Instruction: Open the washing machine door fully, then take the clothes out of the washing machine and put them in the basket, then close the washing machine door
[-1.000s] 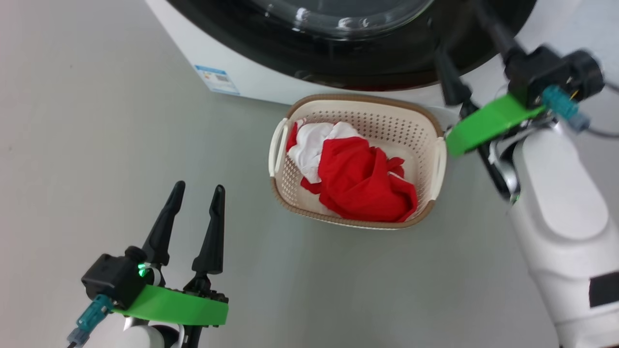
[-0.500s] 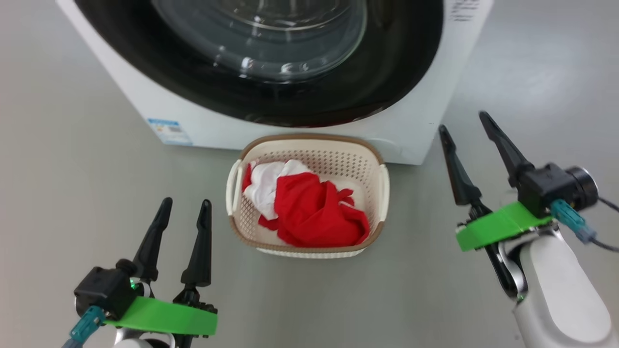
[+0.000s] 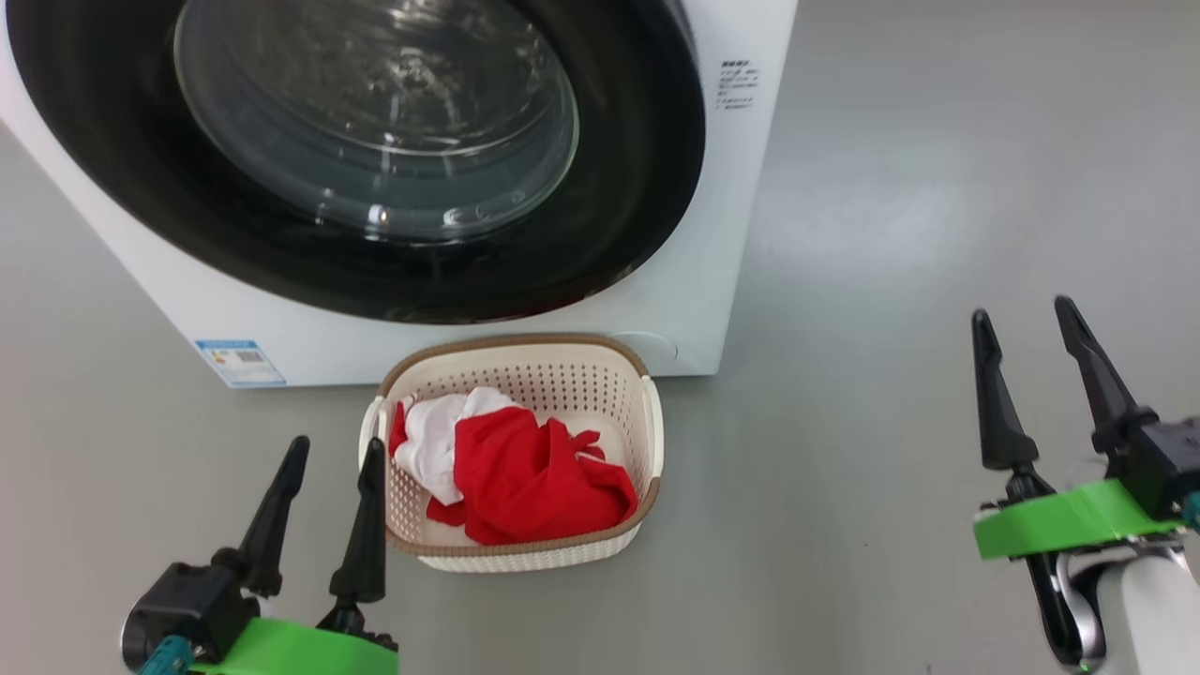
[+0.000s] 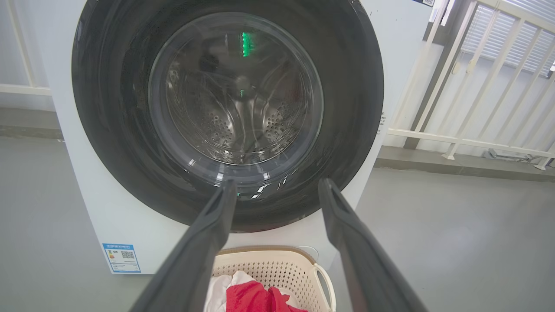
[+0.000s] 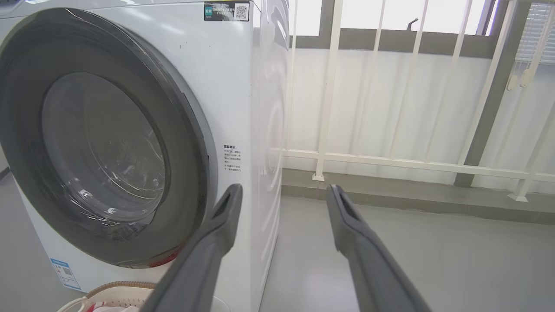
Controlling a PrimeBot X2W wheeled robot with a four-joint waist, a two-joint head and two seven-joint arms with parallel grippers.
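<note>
The clothes (image 3: 525, 469) lie in the basket (image 3: 562, 384), the washing machine (image 3: 731, 234) right behind the basket seems to have its door (image 3: 637, 187) shut, and the left gripper (image 3: 336, 445) just beside the basket, spread apart and empty like the right gripper (image 3: 1022, 309), could bump it by swinging.

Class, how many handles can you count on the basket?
2. The left handle is on the left side of the basket; the right handle is on its right side. None seems hidden.
</note>
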